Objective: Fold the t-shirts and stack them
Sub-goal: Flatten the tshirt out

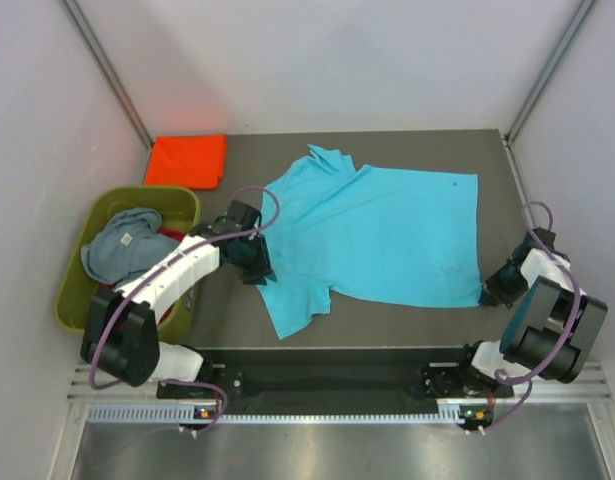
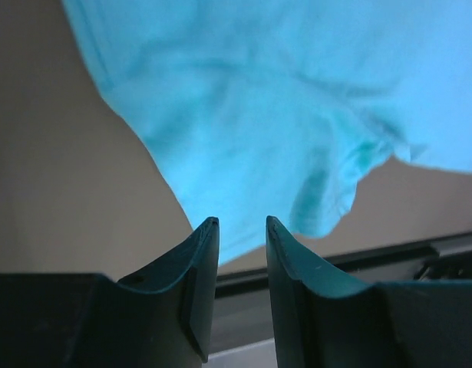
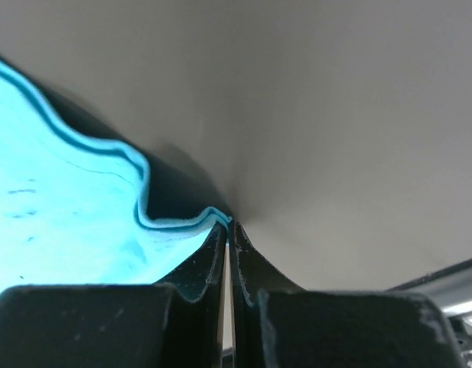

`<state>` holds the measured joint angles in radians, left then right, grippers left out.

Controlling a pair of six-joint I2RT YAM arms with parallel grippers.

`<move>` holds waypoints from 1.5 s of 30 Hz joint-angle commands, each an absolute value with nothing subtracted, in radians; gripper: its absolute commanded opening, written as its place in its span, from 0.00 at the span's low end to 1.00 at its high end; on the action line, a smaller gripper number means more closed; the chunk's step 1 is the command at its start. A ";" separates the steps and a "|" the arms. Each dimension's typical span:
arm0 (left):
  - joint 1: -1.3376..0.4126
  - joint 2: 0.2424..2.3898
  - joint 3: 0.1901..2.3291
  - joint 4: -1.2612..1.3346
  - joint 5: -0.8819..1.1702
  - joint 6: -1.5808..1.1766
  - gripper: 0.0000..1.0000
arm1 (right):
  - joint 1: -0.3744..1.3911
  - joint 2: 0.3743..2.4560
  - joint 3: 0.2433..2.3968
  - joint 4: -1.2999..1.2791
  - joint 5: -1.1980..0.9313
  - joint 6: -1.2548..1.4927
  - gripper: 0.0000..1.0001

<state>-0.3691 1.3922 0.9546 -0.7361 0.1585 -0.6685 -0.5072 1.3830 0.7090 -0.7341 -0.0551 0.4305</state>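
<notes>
Right gripper (image 3: 228, 224) is clamped on the hem corner of the turquoise shirt (image 1: 387, 230), which lies spread on the table (image 1: 407, 322). Left gripper (image 2: 242, 222) hangs apart over the near sleeve (image 1: 297, 300). The first fold is being set up; next, the left must pinch cloth.

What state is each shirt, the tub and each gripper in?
Bright turquoise cloth t-shirt, spread flat, unfolded.
Orange-red cloth t-shirt, folded.
Grey-blue cloth t-shirt, crumpled in the tub.
Olive-green plastic tub, upright, holding shirts.
Left gripper, jaws open, empty.
Right gripper, jaws shut on the turquoise hem.
</notes>
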 commanded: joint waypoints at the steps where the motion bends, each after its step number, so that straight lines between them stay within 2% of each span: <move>1: -0.452 1.313 0.922 -0.827 0.115 -0.767 0.36 | -0.491 1.347 0.723 -0.670 -0.044 0.422 0.00; 6: -0.528 1.259 0.787 -0.816 0.135 -0.870 0.35 | -0.486 1.321 0.698 -0.641 -0.075 0.433 0.00; 9: -0.548 1.221 0.694 -0.785 0.155 -0.917 0.30 | -0.477 1.309 0.693 -0.640 -0.086 0.426 0.00; 13: -0.561 1.192 0.600 -0.707 0.172 -0.954 0.31 | -0.463 1.281 0.675 -0.635 -0.090 0.425 0.00; 21: -0.594 1.233 0.577 -0.597 0.192 -0.996 0.35 | -0.462 1.298 0.684 -0.630 -0.094 0.416 0.00; 32: -0.617 1.270 0.568 -0.586 0.178 -1.042 0.38 | -0.462 1.308 0.693 -0.632 -0.095 0.413 0.00; 39: -0.620 1.342 0.535 -0.506 0.215 -1.068 0.33 | -0.462 1.315 0.695 -0.634 -0.091 0.413 0.00; 43: -0.620 1.333 0.540 -0.544 0.167 -1.066 0.22 | -0.462 1.313 0.689 -0.637 -0.094 0.414 0.00; 45: -0.618 1.309 0.549 -0.574 0.143 -1.063 0.03 | -0.462 1.310 0.686 -0.638 -0.094 0.416 0.00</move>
